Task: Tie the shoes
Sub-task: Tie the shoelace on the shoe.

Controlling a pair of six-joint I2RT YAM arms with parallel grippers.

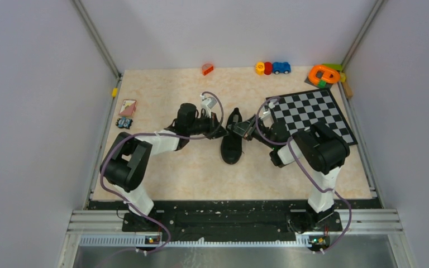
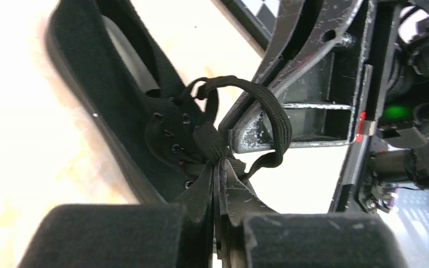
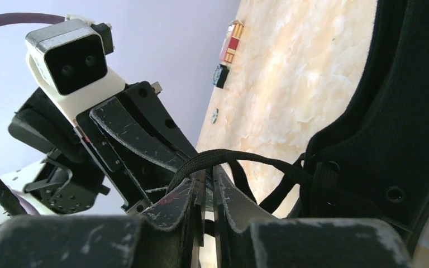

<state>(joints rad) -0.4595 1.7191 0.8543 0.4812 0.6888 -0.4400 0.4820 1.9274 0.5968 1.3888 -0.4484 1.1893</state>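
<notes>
The black sneaker [image 1: 232, 146] lies in the middle of the table, toe toward the arms. It also shows in the left wrist view [image 2: 117, 111] and the right wrist view [image 3: 391, 139]. My left gripper [image 1: 225, 129] is at the shoe's left side, shut on the black lace [image 2: 273, 111] close to the eyelets, with its tips [image 2: 219, 167] pressed together. My right gripper [image 1: 247, 129] is at the shoe's right side. Its jaws [image 3: 205, 180] stand almost closed, with a loop of lace [image 3: 246, 158] draped over the tips and a strand between them. The two grippers face each other closely.
A chessboard [image 1: 311, 114] lies at the right, under my right arm. Small toys stand along the back: an orange piece [image 1: 207, 69], toy cars [image 1: 272, 67], an orange ring [image 1: 324, 73]. A card [image 1: 127, 107] and a small dark object [image 1: 124, 123] lie at the left. Walls enclose three sides.
</notes>
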